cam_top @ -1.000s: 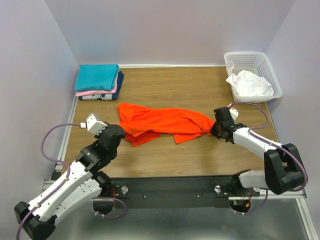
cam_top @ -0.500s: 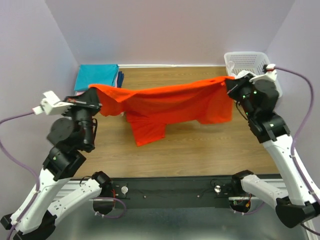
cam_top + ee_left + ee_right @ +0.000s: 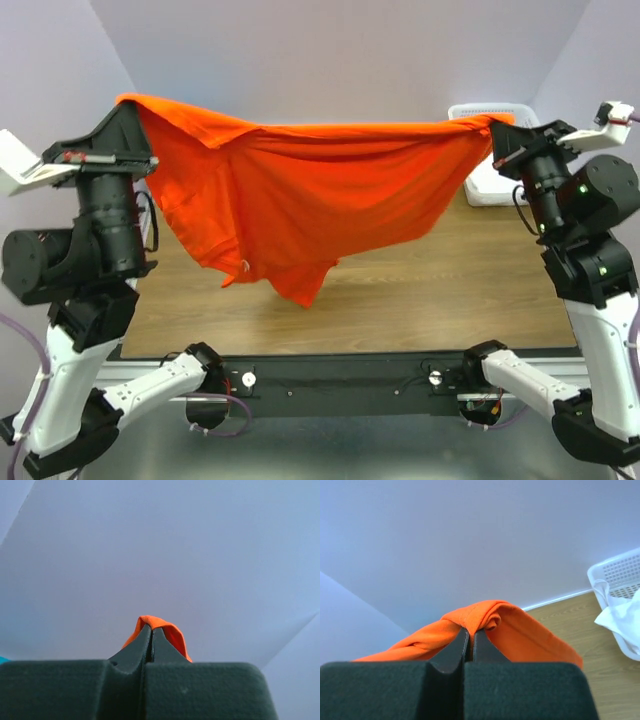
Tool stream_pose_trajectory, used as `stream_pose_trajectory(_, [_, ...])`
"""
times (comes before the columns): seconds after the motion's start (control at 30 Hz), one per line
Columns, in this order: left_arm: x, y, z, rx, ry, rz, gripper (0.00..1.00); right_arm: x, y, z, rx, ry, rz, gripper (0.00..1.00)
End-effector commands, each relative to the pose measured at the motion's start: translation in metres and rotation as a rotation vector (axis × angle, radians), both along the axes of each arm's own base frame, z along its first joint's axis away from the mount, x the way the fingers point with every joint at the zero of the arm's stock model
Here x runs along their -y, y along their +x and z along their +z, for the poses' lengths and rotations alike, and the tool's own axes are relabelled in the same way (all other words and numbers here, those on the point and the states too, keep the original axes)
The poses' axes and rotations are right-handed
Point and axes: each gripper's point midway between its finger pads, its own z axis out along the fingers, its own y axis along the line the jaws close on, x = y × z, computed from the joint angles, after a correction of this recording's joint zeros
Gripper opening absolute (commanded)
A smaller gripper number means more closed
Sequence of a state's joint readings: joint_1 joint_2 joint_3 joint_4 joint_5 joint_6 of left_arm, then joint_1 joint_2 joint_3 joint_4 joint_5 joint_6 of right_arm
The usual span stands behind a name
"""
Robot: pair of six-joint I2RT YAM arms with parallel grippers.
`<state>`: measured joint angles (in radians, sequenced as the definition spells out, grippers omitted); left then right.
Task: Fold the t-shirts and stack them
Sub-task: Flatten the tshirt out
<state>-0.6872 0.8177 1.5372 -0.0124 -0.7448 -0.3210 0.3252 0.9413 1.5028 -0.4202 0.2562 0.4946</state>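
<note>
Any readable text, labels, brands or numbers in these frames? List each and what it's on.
No readable text anywhere.
The bright orange-red cloth t-shirt, pinched by the left gripper and right gripper: plain, no print.
A small white speck at its lower hem, perhaps a tag: too small to read.
The white plastic lattice basket and the white cloth in it: no lettering.

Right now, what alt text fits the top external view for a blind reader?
An orange-red t-shirt hangs stretched in the air above a wooden table, the left gripper shut on one end, the right gripper shut on the other. A white basket shows at the back right.
</note>
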Motion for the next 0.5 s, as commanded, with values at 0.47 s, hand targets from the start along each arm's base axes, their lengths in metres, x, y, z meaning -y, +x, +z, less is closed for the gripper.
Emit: stream_pose_trajectory(0.47, [0.037, 0.277, -0.016, -0.165, 0.417, 0.13, 0.0, 0.021, 0.206, -0.08, -0.264, -0.212, -0.112, 0.01])
